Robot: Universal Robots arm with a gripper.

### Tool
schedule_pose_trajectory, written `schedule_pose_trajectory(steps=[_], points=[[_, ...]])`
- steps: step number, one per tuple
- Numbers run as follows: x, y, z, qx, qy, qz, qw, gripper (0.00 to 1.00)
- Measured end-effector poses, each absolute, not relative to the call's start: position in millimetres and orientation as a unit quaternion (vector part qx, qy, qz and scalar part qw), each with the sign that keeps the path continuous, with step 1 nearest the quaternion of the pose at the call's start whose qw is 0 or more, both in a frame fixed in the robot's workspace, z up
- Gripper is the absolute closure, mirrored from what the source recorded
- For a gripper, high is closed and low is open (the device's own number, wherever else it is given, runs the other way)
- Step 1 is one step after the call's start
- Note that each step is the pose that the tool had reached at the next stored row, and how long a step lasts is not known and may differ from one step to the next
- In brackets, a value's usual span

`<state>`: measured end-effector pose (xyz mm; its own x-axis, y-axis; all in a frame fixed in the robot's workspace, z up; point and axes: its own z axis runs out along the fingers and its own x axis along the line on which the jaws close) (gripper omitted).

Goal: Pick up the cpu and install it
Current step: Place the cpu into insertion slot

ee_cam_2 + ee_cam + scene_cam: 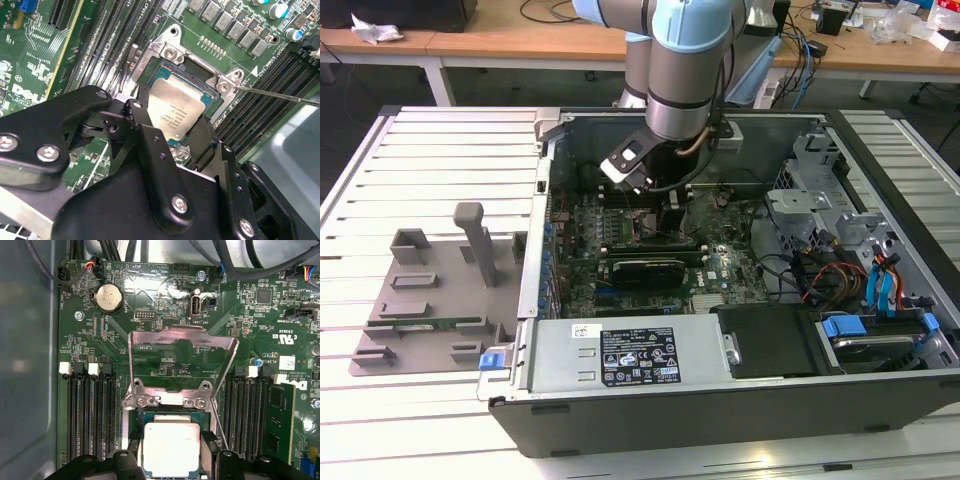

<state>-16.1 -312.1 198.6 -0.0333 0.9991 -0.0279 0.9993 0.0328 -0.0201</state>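
so going left to right in the exterior view: a grey plastic fixture (420, 300) is sitting on the slatted table (380, 170), then comes the open computer case (620, 420), with the arm (685, 60) reaching down into it and the gripper (667, 225) hanging low over the motherboard (720, 270). the cpu (180, 112) is lying right at the socket, silver top facing up at the cameras. it's basically square so there's no real long axis, and its edges are lining up with the socket frame (172, 52). the gripper is grasping it, with the black fingers (147, 140) pressing on two opposite edges in both wrist views. the first wrist view is showing the metal load plate (182, 332) standing hinged up at one edge of the socket, plus a coin battery (109, 296) and memory slots (87, 415) flanking the socket. the second wrist view is instead showing a thin lever rod (280, 95) sticking out from the frame's corner.
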Motion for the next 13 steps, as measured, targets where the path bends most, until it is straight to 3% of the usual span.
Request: schedule_pose_trajectory(steps=[4, 5, 13], points=[[-16.1, -311.8, 196.8, 0.695, 0.719, -0.016, 0.003, 0.44], [-16.2, -311.9, 197.1, 0.695, 0.719, -0.017, 0.003, 0.38], [-16.2, -315.7, 197.1, 0.695, 0.718, -0.017, 0.003, 0.38]])
